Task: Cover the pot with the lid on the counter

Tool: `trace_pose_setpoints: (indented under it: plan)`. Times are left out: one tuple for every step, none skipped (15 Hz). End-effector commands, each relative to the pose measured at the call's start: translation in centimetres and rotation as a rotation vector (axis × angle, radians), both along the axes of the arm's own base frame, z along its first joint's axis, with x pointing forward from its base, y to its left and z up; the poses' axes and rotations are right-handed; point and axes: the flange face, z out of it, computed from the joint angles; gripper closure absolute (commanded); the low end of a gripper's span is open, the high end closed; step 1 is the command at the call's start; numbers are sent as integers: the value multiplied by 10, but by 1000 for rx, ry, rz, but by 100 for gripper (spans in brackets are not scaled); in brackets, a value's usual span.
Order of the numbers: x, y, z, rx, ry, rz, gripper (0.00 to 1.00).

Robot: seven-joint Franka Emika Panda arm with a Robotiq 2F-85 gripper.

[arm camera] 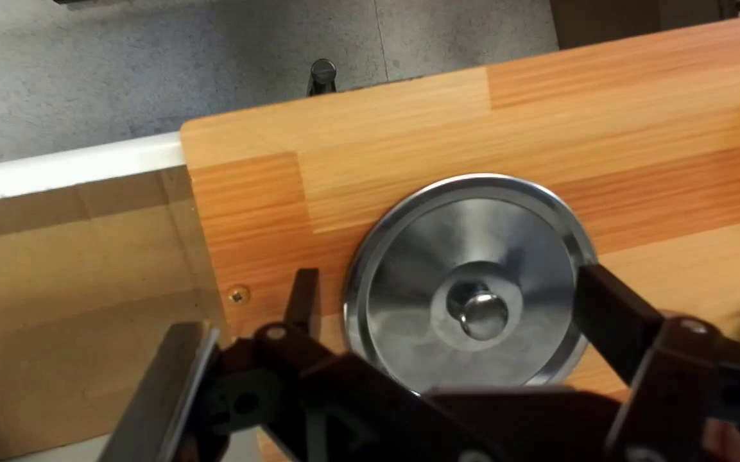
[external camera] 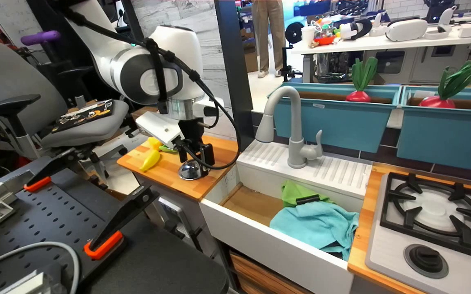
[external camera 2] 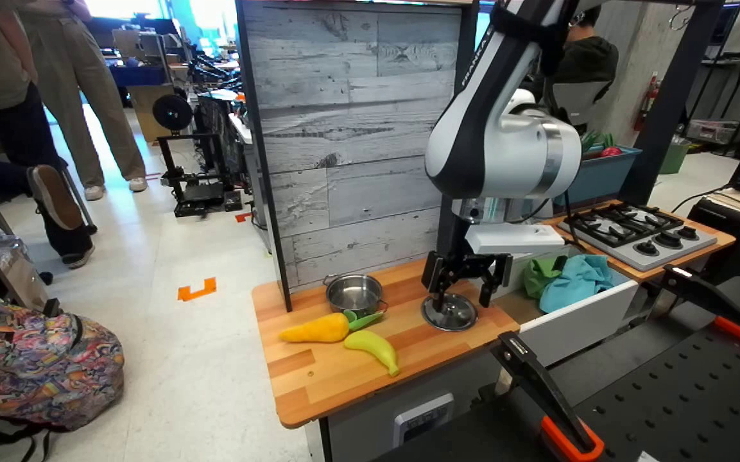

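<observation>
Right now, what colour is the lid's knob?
The knob is shiny silver-grey, clearest in the wrist view.

Uncovered pot [external camera 2: 353,292], shiny lid [arm camera: 466,276] apart, knob-up

Wrist view close above lid [arm camera: 471,282], facing down, both exterior views farther back, angled down, sharing sink [external camera: 276,255]

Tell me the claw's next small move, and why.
I'd probably lower the open claw slightly toward the knob of the metal lid: in the wrist view the knob shows between the spread fingers, which grip nothing. In an exterior view, the metal pot stands uncovered on the wooden counter.
</observation>
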Motion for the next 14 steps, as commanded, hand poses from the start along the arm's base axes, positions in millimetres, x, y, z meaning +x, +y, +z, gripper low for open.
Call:
trace_pose_setpoints:
  plan:
    - [12, 12, -11, -5, -8, 14, 0]
    - [14, 15, -12, -5, -10, 18, 0]
    - [15, 18, -12, -5, -15, 24, 0]
    - [15, 20, -11, -6, -17, 27, 0]
    - [15, 22, -9, -4, -21, 31, 0]
    - [16, 24, -7, -1, -24, 35, 0]
    - [15, 26, -5, 2, -28, 41, 0]
    - [14, 27, -3, 6, -31, 46, 0]
    - [13, 28, -1, 11, -33, 48, 0]
    - [12, 30, 1, 13, -34, 49, 0]
    - [11, 31, 3, 17, -35, 52, 0]
    - [10, 32, 5, 19, -39, 54, 0]
    - [9, 33, 8, 20, -42, 56, 0]
    - [8, 34, 10, 23, -45, 58, 0]
